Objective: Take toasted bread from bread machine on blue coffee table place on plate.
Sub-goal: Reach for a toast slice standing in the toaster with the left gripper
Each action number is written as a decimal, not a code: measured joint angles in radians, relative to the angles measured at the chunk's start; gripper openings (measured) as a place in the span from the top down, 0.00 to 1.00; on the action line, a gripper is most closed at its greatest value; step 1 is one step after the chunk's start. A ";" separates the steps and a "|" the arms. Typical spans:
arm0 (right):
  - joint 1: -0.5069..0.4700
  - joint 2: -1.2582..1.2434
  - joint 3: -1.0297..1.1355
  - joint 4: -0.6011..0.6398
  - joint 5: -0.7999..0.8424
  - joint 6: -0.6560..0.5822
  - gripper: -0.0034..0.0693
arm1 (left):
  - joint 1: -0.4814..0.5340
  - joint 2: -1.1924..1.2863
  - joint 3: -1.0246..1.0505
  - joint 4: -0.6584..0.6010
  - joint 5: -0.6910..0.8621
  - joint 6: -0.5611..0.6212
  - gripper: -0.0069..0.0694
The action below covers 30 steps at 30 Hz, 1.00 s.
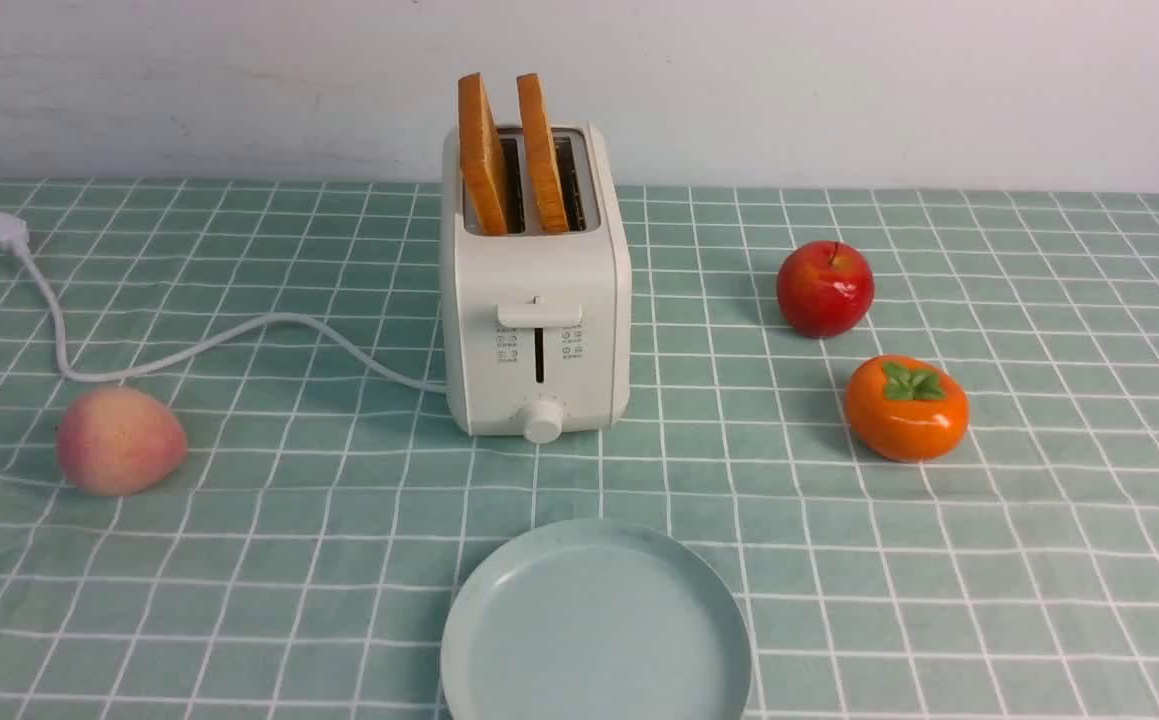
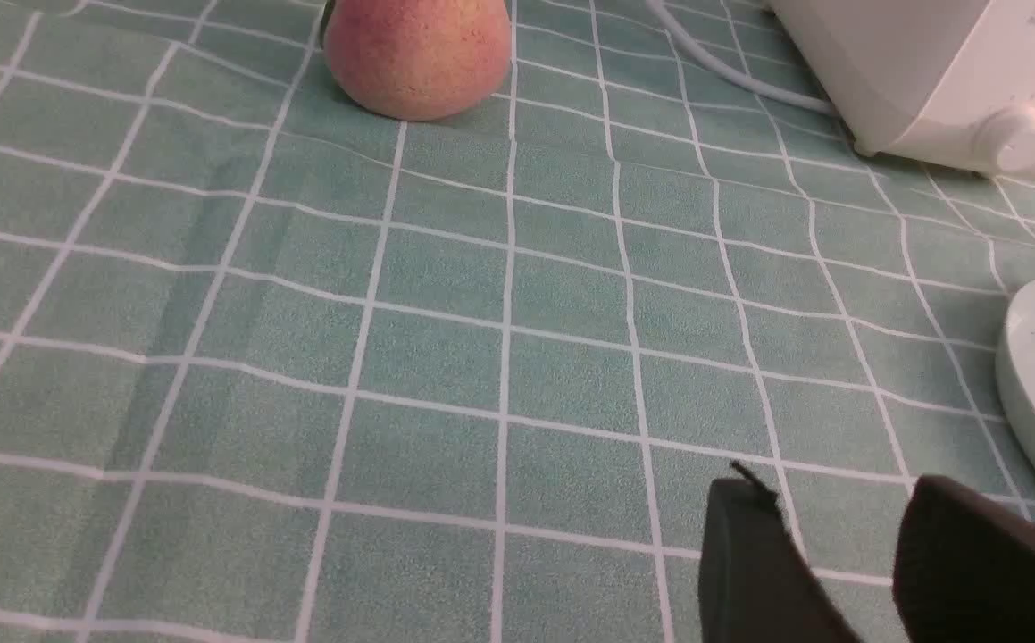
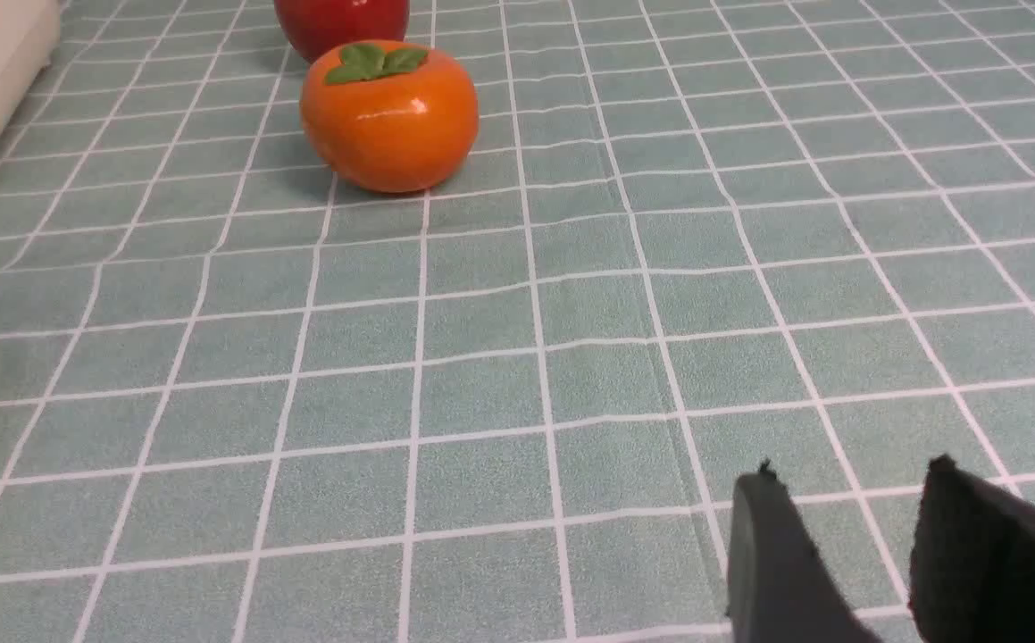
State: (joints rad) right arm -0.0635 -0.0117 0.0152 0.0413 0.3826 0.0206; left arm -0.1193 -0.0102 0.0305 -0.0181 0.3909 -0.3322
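Forward of both grippers, and inward from each, stands the toaster point(image 1: 539, 330) with the toast in its slots. The left gripper point(image 2: 825, 500) and the right gripper point(image 3: 843, 482) are each open, fingertips parted with cloth visible between them and nothing held. From the left gripper, the left slice point(image 1: 480, 150) lies ahead and toward the robot's right; from the right gripper, the right slice point(image 1: 542, 150) lies ahead and toward the robot's left. Each slice leans slightly, its upper part out of its slot, its broad faces turned sideways and its long slot-wise edge running away from the robot. A grip across the thin edges would therefore call for one finger on either side. The left gripper appears marginally the nearer to the left slice; for the right slice, the nearer arm cannot be told with certainty. The plate point(image 1: 599, 620) lies between the two grippers' sides, nearer the robot than the toaster. Counted: two grippers, two slices, one toaster, one plate, one cord point(image 1: 269, 320), one peach point(image 1: 121, 442), one apple point(image 1: 825, 289), one persimmon point(image 1: 906, 408), one table point(image 1: 339, 620).
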 joint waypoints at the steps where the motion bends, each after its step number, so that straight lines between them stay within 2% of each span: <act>1: 0.000 0.000 0.000 0.000 0.000 0.000 0.62 | 0.000 0.000 0.000 0.000 0.000 0.000 0.60; 15: 0.000 0.000 0.000 0.000 0.000 0.000 0.62 | 0.000 0.000 0.000 0.018 -0.038 0.013 0.60; 19: 0.000 0.000 0.000 0.000 0.000 0.000 0.62 | 0.000 0.000 0.000 -0.087 -0.125 -0.048 0.60; 26: 0.000 0.000 0.000 0.000 0.000 0.000 0.62 | 0.000 0.000 0.000 -0.409 -0.372 -0.199 0.60; 29: 0.000 0.000 0.000 -0.003 0.000 0.000 0.62 | 0.000 0.000 0.000 -0.484 -0.444 -0.217 0.60; 30: 0.000 0.000 0.000 -0.003 -0.003 0.000 0.62 | 0.000 0.000 0.000 -0.523 -0.522 -0.224 0.60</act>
State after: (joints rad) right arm -0.0635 -0.0117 0.0152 0.0379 0.3795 0.0206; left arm -0.1193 -0.0102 0.0305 -0.5409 -0.1308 -0.5559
